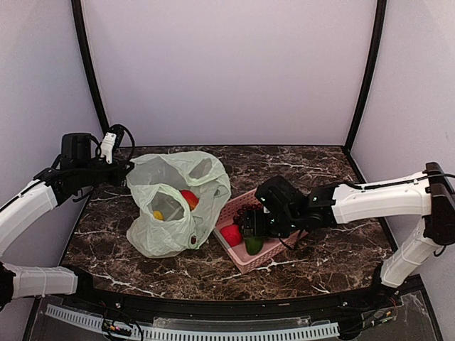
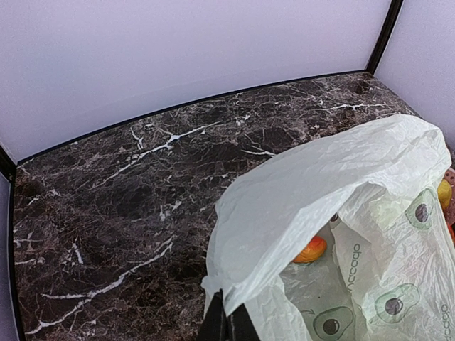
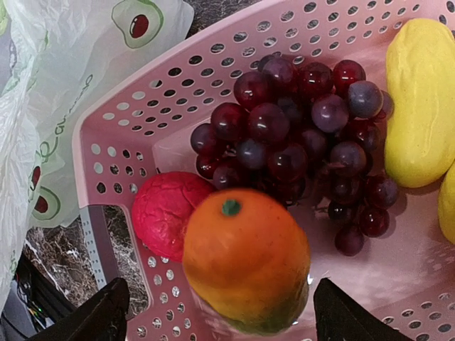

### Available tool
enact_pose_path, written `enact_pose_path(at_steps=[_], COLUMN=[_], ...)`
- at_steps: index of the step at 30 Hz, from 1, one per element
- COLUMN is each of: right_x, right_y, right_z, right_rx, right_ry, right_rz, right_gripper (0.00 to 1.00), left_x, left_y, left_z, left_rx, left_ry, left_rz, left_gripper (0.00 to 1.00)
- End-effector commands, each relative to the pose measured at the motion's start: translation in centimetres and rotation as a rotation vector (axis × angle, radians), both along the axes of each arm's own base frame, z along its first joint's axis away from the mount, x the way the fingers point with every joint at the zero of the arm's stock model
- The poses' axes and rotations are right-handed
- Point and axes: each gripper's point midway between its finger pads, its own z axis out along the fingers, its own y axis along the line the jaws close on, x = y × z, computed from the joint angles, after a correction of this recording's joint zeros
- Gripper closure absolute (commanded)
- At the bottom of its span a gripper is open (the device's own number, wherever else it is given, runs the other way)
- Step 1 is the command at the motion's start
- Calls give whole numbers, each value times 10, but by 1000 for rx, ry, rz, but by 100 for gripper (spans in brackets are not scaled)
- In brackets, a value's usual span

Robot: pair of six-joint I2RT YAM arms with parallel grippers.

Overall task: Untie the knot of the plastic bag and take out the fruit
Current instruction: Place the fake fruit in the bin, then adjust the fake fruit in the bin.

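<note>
Film, thin and limp, from above: the bag (image 1: 168,238) lies open on the table (image 1: 320,170), fruit (image 1: 188,199) inside; grip its rim, not the body. Left wrist: your left hand (image 2: 227,328) is clamped on that rim. Right wrist: right hand (image 3: 220,284) splayed above the basket (image 3: 106,135), mango (image 3: 245,259) between fingers.

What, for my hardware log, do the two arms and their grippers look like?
Both the left arm and right arm have smooth white tubular links joined by black joint housings. The left gripper and right gripper are black with dark fingers; a black cable loops above the left wrist.
</note>
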Motion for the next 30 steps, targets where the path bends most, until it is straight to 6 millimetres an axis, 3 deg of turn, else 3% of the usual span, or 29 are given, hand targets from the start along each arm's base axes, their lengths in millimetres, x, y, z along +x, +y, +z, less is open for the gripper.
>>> enact_pose_path(at_steps=[1,6,10,15,26,30], right_x=[12,23,30,33,10,4], right_y=[-7,-20,-29,-35,-7,1], right_z=[4,10,10,-3,-28,-32], right_rx=[-12,-57,-75,-94,-23,-10], right_ry=[-35,-65,-68,-17,105,138], right_rz=[-22,-34,-37,-49,62,72], right_gripper=[11,10,18,31,60,64], left_x=[-3,-5,-5,-5,-5,-5], left_y=[1,3,2,1,0,0], left_z=[0,2,2,1,2,1], left_rx=[-7,-2,-7,-10,-14,-14], left_ry=[3,-11,-8,-4,-4,-3], left_rz=[1,7,2,-1,-5,-5], left_gripper=[99,99,99,99,99,99])
